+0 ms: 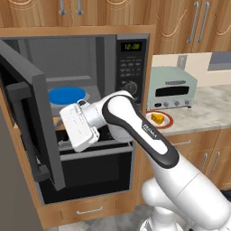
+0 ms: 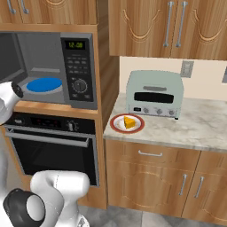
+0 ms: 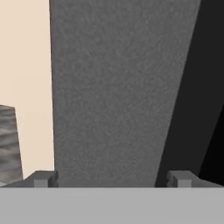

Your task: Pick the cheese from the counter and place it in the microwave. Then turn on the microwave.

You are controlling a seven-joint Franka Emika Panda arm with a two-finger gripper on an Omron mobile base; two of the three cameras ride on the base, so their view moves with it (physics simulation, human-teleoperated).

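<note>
We see the two-finger gripper, jaws spread wide and empty, facing the black-grey microwave's swung-open door; the small yellow-orange cheese wedge sits on a red-rimmed plate at the beige marbled worktop's left edge.

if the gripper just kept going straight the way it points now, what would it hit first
Most likely the open microwave door. In the hand view the gripper has its jaws wide apart, and a grey panel, apparently that door, lies right ahead between them, seemingly very close, though depth is hard to judge.
</note>
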